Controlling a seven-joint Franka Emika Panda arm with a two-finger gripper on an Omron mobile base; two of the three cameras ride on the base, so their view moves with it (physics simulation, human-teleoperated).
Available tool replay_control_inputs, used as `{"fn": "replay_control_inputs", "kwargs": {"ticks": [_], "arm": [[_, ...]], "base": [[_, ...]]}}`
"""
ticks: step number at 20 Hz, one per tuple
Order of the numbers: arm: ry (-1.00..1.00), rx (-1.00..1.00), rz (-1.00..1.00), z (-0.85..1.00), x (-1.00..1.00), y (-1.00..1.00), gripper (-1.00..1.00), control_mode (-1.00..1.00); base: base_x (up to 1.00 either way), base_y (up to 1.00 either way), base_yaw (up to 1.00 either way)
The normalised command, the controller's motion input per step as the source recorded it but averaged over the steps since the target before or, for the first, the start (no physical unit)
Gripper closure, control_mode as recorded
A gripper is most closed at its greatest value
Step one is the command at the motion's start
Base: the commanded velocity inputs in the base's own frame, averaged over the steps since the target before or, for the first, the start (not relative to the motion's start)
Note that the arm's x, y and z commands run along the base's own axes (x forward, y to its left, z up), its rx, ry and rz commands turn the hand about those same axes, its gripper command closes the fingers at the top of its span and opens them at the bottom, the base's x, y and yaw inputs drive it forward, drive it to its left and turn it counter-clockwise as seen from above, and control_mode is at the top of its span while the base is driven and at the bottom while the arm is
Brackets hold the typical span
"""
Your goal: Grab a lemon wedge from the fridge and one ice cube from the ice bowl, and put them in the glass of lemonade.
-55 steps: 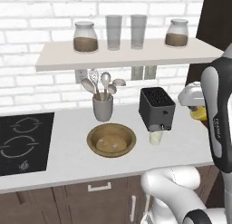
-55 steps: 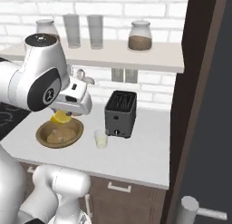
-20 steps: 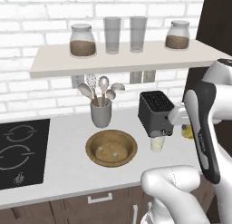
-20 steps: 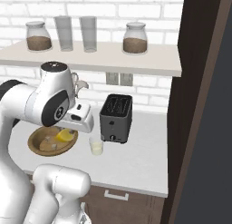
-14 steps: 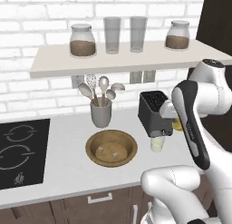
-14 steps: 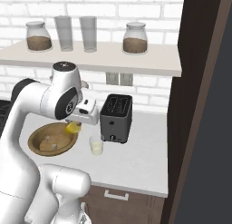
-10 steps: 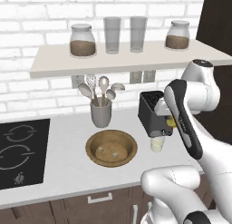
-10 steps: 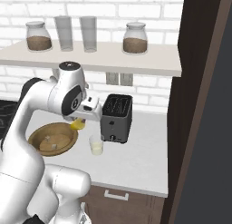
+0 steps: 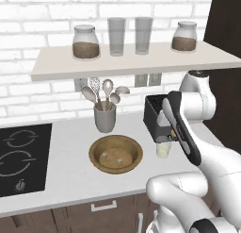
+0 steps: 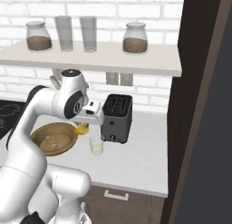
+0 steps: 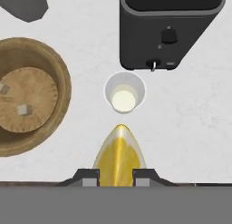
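I've got the wedge (image 11: 119, 155) pinched in the gripper (image 11: 116, 174), hovering above and just short of the glass (image 11: 125, 92) by the toaster (image 11: 171, 28), so it isn't dropped in yet and the ice in the bowl (image 11: 63, 82) left of the glass is untouched.

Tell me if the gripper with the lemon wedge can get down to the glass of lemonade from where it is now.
Probably yes. The gripper holds the lemon wedge just short of the glass of lemonade, whose mouth is uncovered; the toaster stands behind it.

Base pair flanking; hand camera seemingly straight down.
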Motion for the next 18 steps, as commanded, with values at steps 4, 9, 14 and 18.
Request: {"fn": "replay_control_inputs", "kwargs": {"ticks": [4, 9, 14, 18], "arm": [[0.0, -0.04, 0.0, -0.25, 0.0, -0.01, 1.0, -1.0], [0.0, -0.02, 0.0, -0.07, 0.07, 0.0, 1.0, -1.0], [0.0, 0.0, 0.0, 0.0, 0.4, 0.01, 1.0, -1.0], [0.0, 0.0, 0.0, 0.0, 0.67, 0.05, 1.0, -1.0]], "base": [[0.0, 0.0, 0.0], [0.0, 0.0, 0.0], [0.0, 0.0, 0.0], [0.0, 0.0, 0.0]]}}
